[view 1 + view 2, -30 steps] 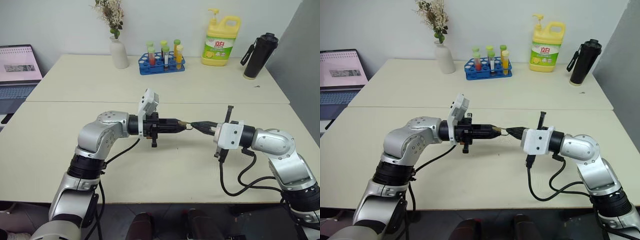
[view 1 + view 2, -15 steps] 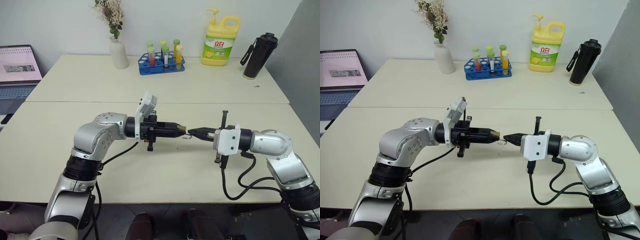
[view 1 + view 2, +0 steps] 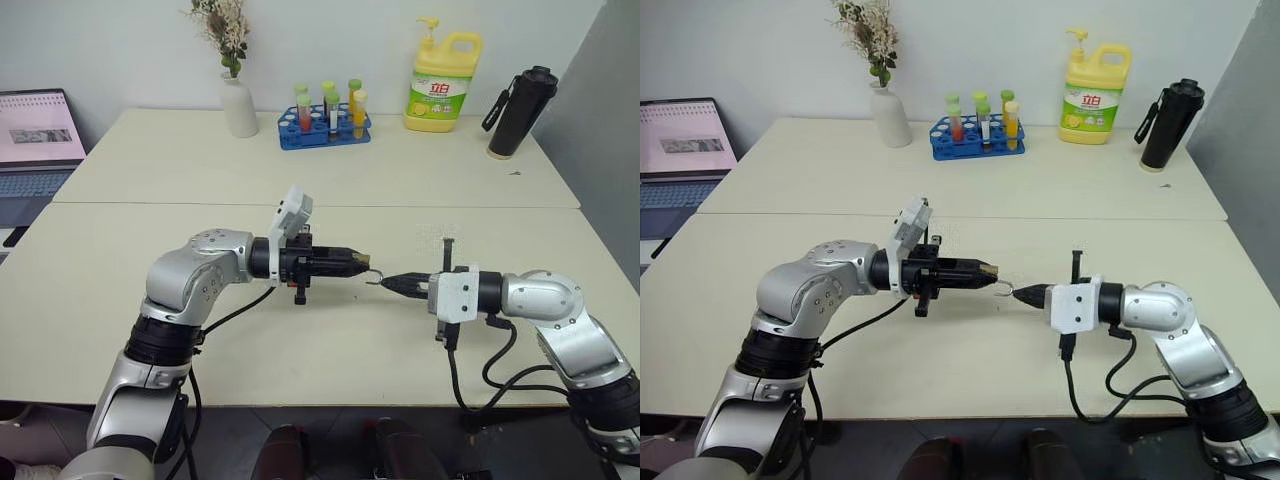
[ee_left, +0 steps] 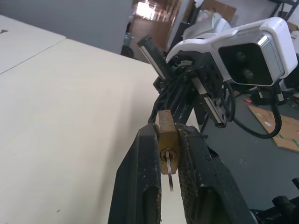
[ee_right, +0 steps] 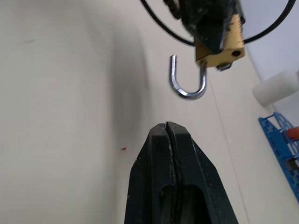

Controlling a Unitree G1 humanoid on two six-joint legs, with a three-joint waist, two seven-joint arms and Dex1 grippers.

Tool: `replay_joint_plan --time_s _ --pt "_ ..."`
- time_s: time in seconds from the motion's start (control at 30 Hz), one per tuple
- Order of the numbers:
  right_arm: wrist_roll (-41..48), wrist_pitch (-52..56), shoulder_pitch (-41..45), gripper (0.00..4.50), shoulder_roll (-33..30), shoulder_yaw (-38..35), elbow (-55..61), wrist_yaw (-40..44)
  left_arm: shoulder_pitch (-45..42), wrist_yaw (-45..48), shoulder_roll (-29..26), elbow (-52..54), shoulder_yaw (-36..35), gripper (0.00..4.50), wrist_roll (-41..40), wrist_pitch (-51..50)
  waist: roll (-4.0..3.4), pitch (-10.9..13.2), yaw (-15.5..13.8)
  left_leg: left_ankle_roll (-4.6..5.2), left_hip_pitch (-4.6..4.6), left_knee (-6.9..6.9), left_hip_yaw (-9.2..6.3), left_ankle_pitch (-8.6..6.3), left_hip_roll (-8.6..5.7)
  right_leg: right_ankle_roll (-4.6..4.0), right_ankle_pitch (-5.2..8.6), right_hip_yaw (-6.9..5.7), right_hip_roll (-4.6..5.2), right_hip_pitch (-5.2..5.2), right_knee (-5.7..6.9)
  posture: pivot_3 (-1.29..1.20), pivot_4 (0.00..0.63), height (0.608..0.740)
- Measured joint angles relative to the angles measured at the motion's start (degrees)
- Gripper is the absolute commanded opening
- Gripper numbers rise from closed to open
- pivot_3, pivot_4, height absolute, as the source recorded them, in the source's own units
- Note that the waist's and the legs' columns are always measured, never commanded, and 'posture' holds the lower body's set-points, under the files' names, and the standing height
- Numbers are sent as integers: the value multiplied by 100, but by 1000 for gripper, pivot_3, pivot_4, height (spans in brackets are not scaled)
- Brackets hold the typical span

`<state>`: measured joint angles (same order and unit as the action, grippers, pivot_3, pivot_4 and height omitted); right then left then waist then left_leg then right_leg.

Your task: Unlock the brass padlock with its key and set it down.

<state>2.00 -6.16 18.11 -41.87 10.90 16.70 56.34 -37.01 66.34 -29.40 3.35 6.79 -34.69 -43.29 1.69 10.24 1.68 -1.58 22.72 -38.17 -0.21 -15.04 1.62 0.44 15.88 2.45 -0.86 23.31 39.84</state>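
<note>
Left gripper (image 4: 167, 154), held level above the table (image 3: 120, 290), clamps the brass padlock (image 4: 167, 147) between its two black fingers (image 4: 145, 177), pinching the flat faces of the body; the key (image 4: 169, 175) sits in the keyhole and juts out toward the wrist camera. Seen from the right wrist, the shackle (image 5: 187, 79) hangs swung open, one leg free of the body, so the lock appears already released. Right gripper (image 5: 167, 128), fingers pressed together with nothing between them, points at the shackle from just beside it without touching. Padlock: judged rigid, light and smooth-sided, hence apt to slip or twist under a loose pinch; the flat brass faces offer the surest hold, while the thin shackle pivots and the slender key could work loose if knocked. Setting down probably calls for lowering it close to the table before release, since so small a piece may bounce or skid.
</note>
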Motion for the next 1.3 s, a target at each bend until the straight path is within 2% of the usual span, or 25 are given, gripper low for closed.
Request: replay_joint_plan --time_s 0.1,0.23,0.33,0.43,0.6,0.87,0.9,1.07,1.27,1.3 --pt "48 160 -198 541 -87 -68 -1 -3 173 -228 34 -71 8 187 209 140 0 0 2 0 -1 1 0 0 1 -1 0 1 0 0 0 0 150 740" --pt "259 556 -377 1958 -99 -113 195 -17 550 -441 115 -198 142 187 525 426 0 0 9 0 -3 2 -1 0 3 -1 0 1 0 0 1 0 150 740" --pt "177 873 -429 3033 -47 -97 455 -185 858 -792 462 -592 229 187 902 879 -1 -1 -4 0 -3 0 -1 0 1 0 0 0 1 -3 1 0 150 740" --pt "77 1392 -453 4096 11 -43 621 -382 1042 -975 656 -838 253 187 1000 907 0 0 -4 0 0 -1 -5 0 2 1 0 -2 1 -2 1 0 150 740" --pt "-82 1942 -457 4109 10 125 817 -416 1026 -1131 879 -943 178 187 981 860 0 -1 -5 0 -2 0 -4 0 0 6 3 -2 1 -2 1 0 150 740" --pt "-179 2120 -459 4109 2 163 832 -421 943 -1154 934 -1272 176 187 992 846 0 -1 -4 0 -2 0 -4 0 -1 14 8 -3 0 -2 1 0 150 740" --pt "-181 2120 -458 4109 1 163 832 -421 917 -1149 935 -1332 177 904 1000 843 0 -1 -4 0 -2 0 -4 0 -1 14 8 -3 0 -2 1 0 150 740" --pt "-190 2154 -458 4109 -10 163 832 -417 660 -1062 941 -1797 270 2402 1319 1200 0 -1 -4 0 -1 0 -4 0 -2 15 8 -4 0 -2 0 0 150 740" --pt "-188 2206 -515 4109 -67 151 859 -415 429 -1025 772 -2222 271 4187 1818 2197 0 -1 -3 0 -1 2 -5 0 -1 13 8 -4 0 -2 0 0 150 740" --pt "-188 2229 -534 4109 -68 150 877 -416 403 -990 739 -2203 229 4187 1823 2279 0 -1 -4 0 0 2 -5 0 -1 13 7 -4 0 -2 -1 0 150 740"
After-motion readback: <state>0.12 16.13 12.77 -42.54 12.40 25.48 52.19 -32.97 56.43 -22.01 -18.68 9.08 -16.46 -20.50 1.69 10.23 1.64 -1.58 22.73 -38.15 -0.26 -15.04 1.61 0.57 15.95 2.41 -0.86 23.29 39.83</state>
